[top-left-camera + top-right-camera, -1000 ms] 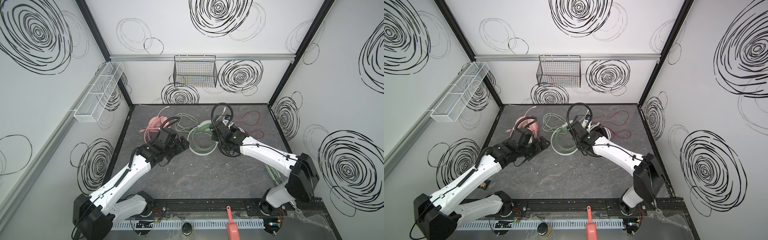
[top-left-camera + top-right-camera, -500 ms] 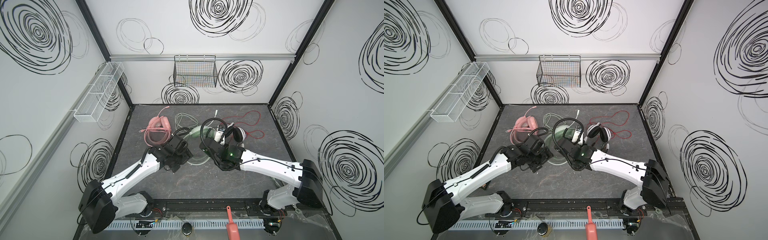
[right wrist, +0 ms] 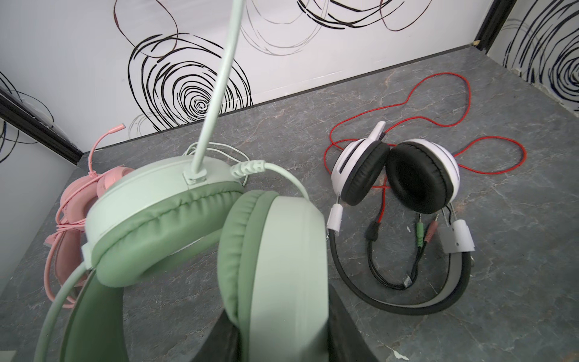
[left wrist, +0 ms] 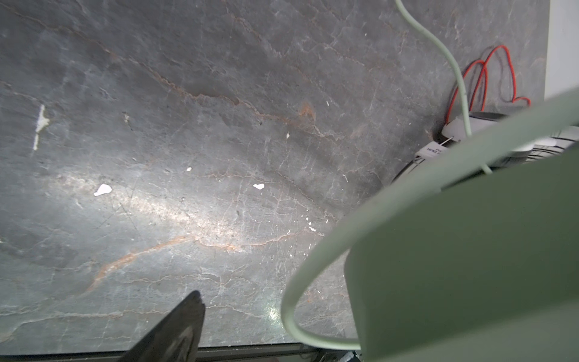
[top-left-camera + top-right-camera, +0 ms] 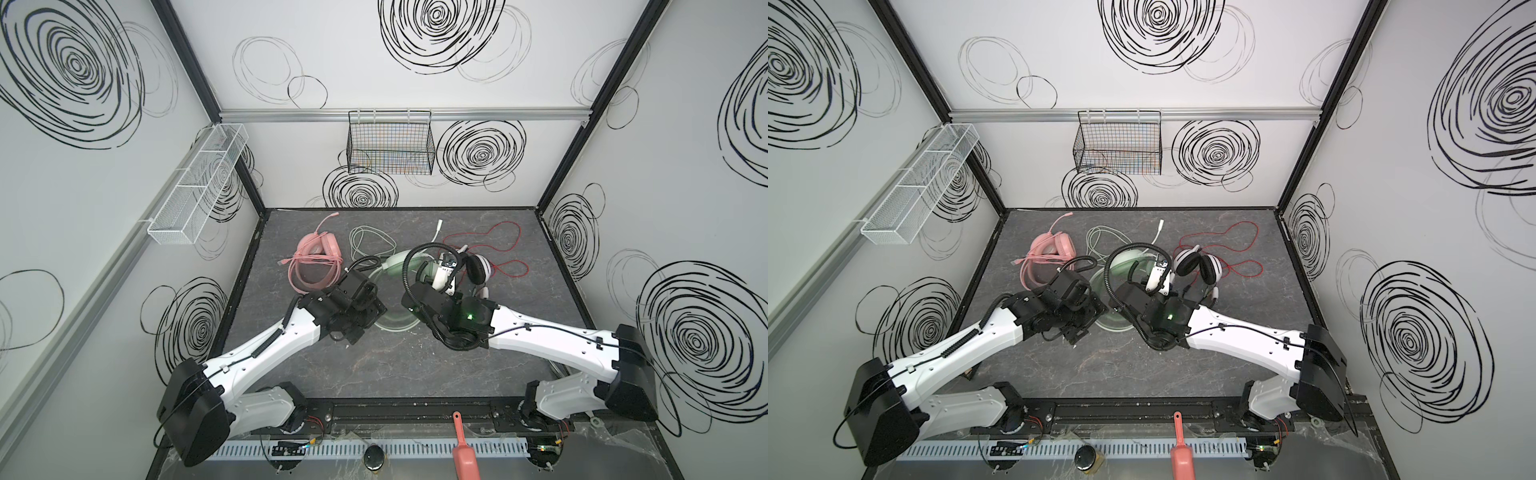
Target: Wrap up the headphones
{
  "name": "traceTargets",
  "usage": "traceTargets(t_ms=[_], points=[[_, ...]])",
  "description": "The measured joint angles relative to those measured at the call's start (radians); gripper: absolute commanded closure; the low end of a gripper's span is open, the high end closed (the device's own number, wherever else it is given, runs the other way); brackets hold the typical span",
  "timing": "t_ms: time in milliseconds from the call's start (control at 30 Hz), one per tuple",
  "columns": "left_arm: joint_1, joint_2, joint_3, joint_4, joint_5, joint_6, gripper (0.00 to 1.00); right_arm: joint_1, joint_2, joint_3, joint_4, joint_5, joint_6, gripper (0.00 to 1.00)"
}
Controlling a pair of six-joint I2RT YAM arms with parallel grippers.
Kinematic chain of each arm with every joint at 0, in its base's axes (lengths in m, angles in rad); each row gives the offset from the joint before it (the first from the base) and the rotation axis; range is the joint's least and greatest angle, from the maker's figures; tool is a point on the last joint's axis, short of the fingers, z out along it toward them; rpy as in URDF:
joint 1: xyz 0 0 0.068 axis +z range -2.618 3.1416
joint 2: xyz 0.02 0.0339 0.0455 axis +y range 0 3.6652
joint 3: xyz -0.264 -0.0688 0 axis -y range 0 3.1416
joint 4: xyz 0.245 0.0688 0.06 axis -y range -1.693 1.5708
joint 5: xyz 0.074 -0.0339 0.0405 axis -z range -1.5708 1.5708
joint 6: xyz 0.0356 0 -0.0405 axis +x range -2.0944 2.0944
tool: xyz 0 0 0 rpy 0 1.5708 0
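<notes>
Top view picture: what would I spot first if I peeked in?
The left arm and right arm meet over mint-green headphones in the middle of the grey table. Pink headphones lie bundled up back left; white-and-black headphones with a squiggly red cable lie back right.

A robotics lab test cell: swirl-printed walls [image 5: 353, 50], frame posts [image 5: 198, 83], left arm [image 5: 270, 345] and right arm [image 5: 552, 332] on a base rail [image 5: 415, 413].

left arm [image 5: 270, 345] + right arm [image 5: 540, 332] pulled back nearer, yep. mint-green headset [image 3: 159, 200] dragged nearer in right gripper [image 3: 279, 332] jaws. pink headset [image 5: 318, 253], white-and-black headset [image 5: 478, 268] less covered by arms.
</notes>
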Motion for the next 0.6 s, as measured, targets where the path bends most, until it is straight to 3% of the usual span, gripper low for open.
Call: traceTargets(t_ms=[267, 600], points=[[0.0, 0.0, 0.0, 0.013, -0.013, -0.001, 0.07, 0.006, 0.0, 0.0, -0.004, 0.008, 0.008, 0.8], [0.005, 0.0, -0.004, 0.049, -0.006, 0.011, 0.48, 0.015, 0.0, 0.0, -0.006, 0.009, 0.011, 0.8]])
